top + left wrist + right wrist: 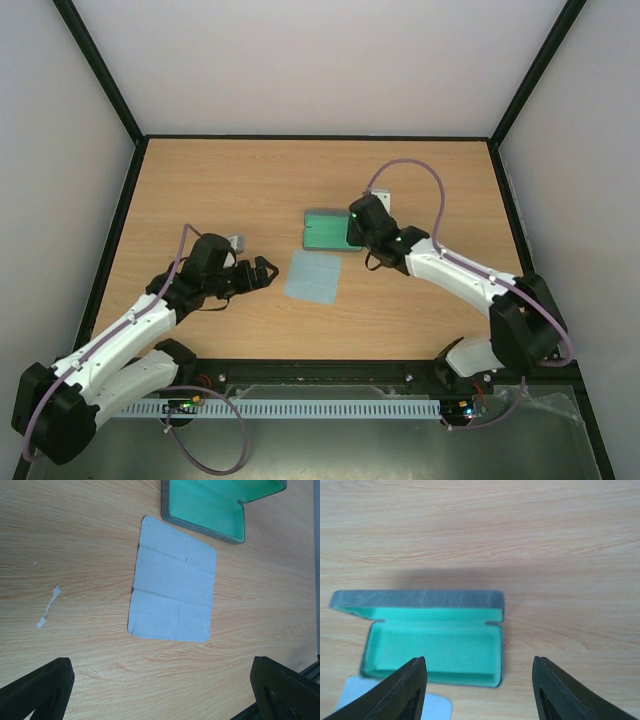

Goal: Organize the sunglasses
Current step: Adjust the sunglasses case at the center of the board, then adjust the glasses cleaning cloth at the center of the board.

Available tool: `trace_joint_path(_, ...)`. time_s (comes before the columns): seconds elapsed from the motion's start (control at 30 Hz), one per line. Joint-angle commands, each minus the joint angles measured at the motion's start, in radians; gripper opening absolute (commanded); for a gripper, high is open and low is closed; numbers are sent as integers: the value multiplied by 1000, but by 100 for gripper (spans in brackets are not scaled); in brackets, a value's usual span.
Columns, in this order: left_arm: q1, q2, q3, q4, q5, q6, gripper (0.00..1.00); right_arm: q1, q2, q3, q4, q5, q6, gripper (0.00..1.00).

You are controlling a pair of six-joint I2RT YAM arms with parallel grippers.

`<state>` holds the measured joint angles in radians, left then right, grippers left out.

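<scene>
The sunglasses are not visible in any view. The blue-grey hard case (325, 230) lies open at the table's middle, its green lining bare; it also shows in the left wrist view (205, 502) and the right wrist view (435, 645). The light blue cloth (313, 276) lies flat just in front of it, also seen in the left wrist view (172, 587) and the right wrist view (438, 708). My left gripper (262, 272) (162, 695) is open and empty, left of the cloth. My right gripper (352, 230) (480, 690) is open and empty above the case's right end.
The wooden table (200, 190) is fenced by black rails and white walls. A small white scuff (48, 607) marks the wood near the left gripper. A cable loops over the right arm (450, 270).
</scene>
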<state>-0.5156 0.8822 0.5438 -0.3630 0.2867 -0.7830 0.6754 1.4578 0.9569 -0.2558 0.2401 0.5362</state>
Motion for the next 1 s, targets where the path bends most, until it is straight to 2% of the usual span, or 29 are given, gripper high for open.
trace_joint_path(0.0, 8, 39, 39, -6, 12, 33, 99, 0, -75, -97, -53, -126, 77, 60)
trace_joint_path(0.2, 4, 109, 19, 56, 21, 40, 99, 20, -146, -217, -11, -235, 140, 57)
trace_joint_path(0.4, -24, 252, 69, 111, -36, 62, 99, 53, -60, -235, 41, -238, 159, 52)
trace_joint_path(0.57, -32, 367, 128, 143, -92, 93, 92, 73, 21, -206, 82, -251, 171, 49)
trace_joint_path(0.73, -34, 480, 192, 169, -137, 121, 80, 82, 120, -153, 90, -231, 174, 41)
trace_joint_path(0.97, -37, 574, 227, 187, -182, 135, 73, 91, 218, -85, 89, -186, 181, 33)
